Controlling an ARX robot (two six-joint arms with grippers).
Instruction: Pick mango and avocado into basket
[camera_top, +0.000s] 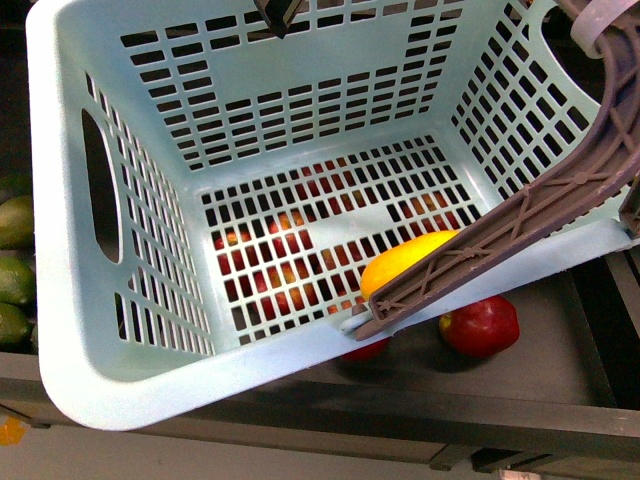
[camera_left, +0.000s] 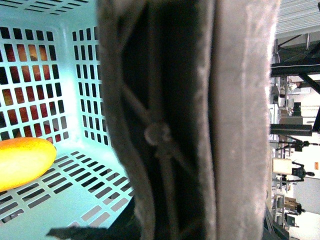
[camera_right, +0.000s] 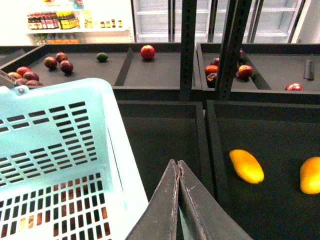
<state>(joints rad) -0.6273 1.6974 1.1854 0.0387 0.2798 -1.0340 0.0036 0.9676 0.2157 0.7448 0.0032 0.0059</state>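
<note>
The light teal basket (camera_top: 130, 330) fills the front view, tilted, and one yellow mango (camera_top: 405, 262) lies on its slotted floor. The left wrist view shows that mango (camera_left: 22, 160) too. The grey-brown handle (camera_left: 190, 125) runs close across that view, and my left gripper (camera_left: 165, 225) is shut on it, fingers mostly hidden. My right gripper (camera_right: 178, 167) is shut with nothing in it, over a dark tray beside the basket's rim (camera_right: 125, 150). A small dark-green fruit that looks like the avocado (camera_right: 102, 57) lies in a far tray.
Two more yellow mangoes (camera_right: 246, 166) (camera_right: 311, 175) lie in the tray to the right of my right gripper. Red apples (camera_top: 480, 325) sit under the basket and in the far trays (camera_right: 147, 51). Green fruits (camera_top: 15, 222) show at the left edge. Dark shelf posts (camera_right: 188, 45) stand ahead.
</note>
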